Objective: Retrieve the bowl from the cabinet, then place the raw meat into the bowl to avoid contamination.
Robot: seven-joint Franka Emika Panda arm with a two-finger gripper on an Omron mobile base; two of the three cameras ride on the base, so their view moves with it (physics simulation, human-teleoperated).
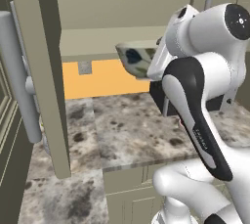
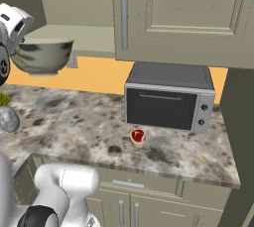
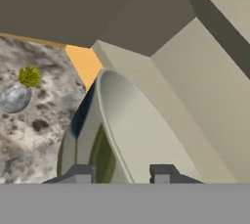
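Note:
The bowl (image 1: 134, 59), pale with dark blotches, hangs in the air just in front of the cabinet shelf (image 1: 102, 39). My gripper (image 3: 119, 174) is shut on its rim, one finger inside the bowl (image 3: 124, 130) and one outside. From the right base, the bowl (image 2: 42, 57) hangs under my hand at the far left, above the counter. The raw meat (image 2: 138, 135), a small red steak, lies on the counter in front of the toaster oven (image 2: 168, 102). The cabinet door (image 1: 41, 76) stands open at the left.
The open door's long grey bar handle (image 1: 19, 76) juts out near the left. A second cabinet door (image 2: 183, 13) above the toaster oven is closed. A small grey vase with a green plant (image 2: 7, 117) stands on the speckled counter (image 2: 89, 127) below the bowl.

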